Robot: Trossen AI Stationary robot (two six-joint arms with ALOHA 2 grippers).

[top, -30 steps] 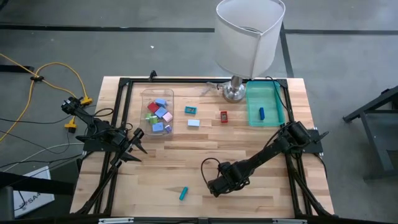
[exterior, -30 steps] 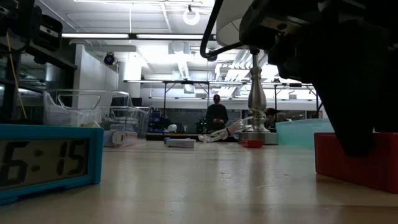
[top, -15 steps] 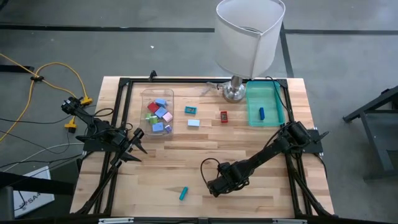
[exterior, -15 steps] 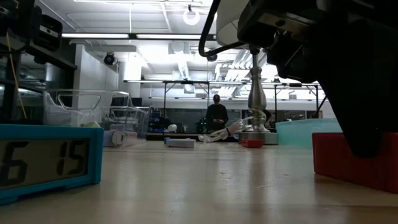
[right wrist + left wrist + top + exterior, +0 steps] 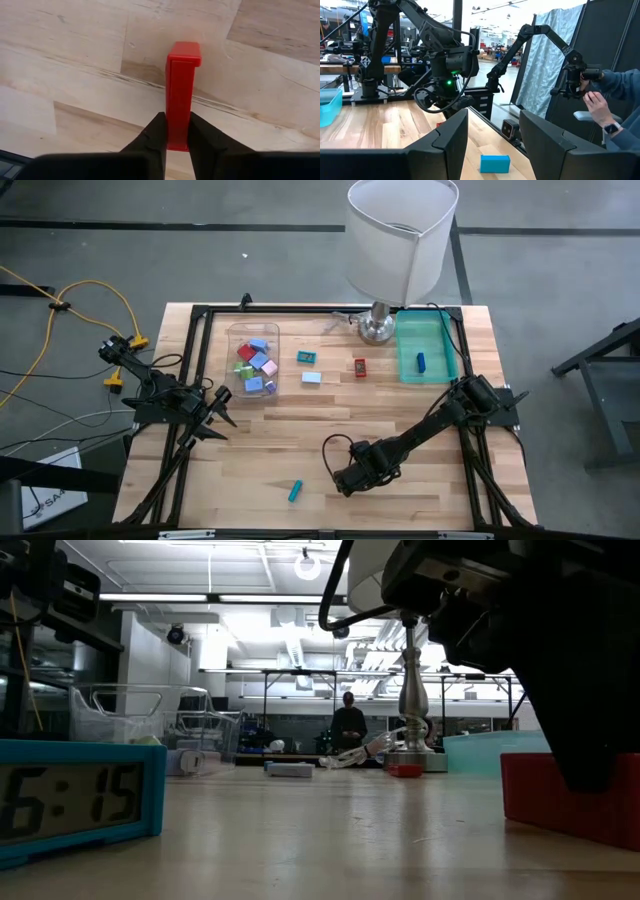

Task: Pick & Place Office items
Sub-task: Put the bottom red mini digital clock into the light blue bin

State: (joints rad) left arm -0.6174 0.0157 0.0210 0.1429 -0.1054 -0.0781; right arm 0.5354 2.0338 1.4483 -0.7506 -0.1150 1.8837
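Right gripper (image 5: pixel 172 131) jaws clamped across red piece (image 5: pixel 181 92), its long axis running straight ahead between them; left gripper (image 5: pixel 492 137) idle, jaws parted.

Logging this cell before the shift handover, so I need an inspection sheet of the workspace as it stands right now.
Surface: wooden table, black frame around it.
Job's things: clear bin holds coloured blocks; teal tray holds a dark blue piece; loose light blue block, teal piece, small red piece and teal clock lie on the wood.
Clutter: white-shaded lamp at the back edge.
Grippers: right end effector shut on red block; left end effector waits at the table's left, its fingers apart, empty.
Cables: yellow cable on the floor.
Surroundings: person far behind; hand at another arm.
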